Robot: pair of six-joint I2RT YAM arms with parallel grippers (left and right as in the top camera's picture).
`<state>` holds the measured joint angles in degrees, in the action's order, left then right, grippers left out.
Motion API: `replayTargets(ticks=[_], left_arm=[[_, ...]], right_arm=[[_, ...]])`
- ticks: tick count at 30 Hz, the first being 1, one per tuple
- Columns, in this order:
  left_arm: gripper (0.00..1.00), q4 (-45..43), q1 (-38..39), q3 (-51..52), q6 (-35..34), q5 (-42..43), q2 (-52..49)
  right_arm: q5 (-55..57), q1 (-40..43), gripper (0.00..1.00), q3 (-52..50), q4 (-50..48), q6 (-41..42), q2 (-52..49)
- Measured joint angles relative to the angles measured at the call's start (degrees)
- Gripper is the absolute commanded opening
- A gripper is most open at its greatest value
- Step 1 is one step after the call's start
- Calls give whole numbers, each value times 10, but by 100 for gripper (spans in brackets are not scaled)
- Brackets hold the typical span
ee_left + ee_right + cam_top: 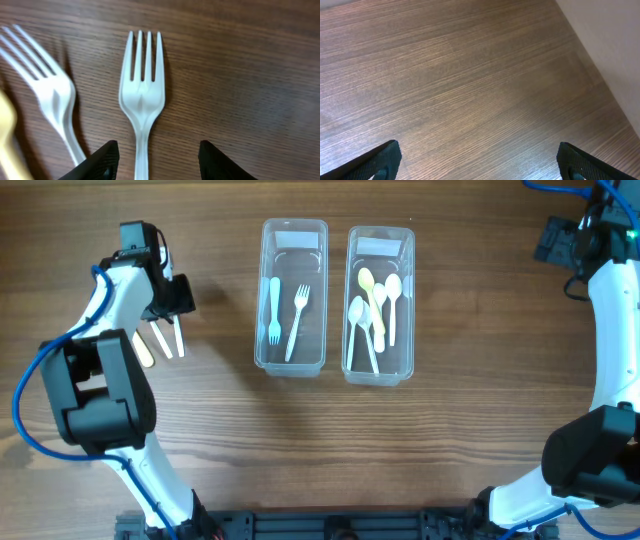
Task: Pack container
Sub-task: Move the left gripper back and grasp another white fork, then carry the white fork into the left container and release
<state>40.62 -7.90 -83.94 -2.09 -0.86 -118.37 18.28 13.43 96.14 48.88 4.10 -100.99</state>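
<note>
White plastic fork (142, 100): flat on wooden surface (240, 75), tines pointing away from left claw (158, 152), well apart from clear fork container (262, 300) to its right. Left claw spread, one finger either side of the handle, apparently touching neither. Second white fork (52, 95) just beside, yellow utensil (6, 135) beyond. Fork container holding blue fork (274, 305) and packed white fork (297, 320); spoon container (412, 300) alongside. Right claw (477, 152) spread wide over bare wood. Probably light, stiff, thin, slick; best pinched squarely across the narrow handle to prevent twisting or skating.
</note>
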Motion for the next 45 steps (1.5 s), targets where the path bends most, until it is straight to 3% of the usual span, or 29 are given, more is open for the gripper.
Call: replayTargets(ticks=[7,9,11,14,33,45], left_arm=[[50,-2,0,-1,9,4,-29],[43,-3,0,-1,9,4,-29],[18,-5,0,-1,11,3,-29],[4,-8,-1,-1,12,3,-30],[4,47,-1,-10,-15,6,-20],[4,68,59,-39,-51,30,146]], right_arm=[[0,0,100,0,0,0,0],[0,0,100,0,0,0,0],[0,0,100,0,0,0,0],[0,0,100,0,0,0,0],[0,0,100,0,0,0,0],[0,0,100,0,0,0,0]])
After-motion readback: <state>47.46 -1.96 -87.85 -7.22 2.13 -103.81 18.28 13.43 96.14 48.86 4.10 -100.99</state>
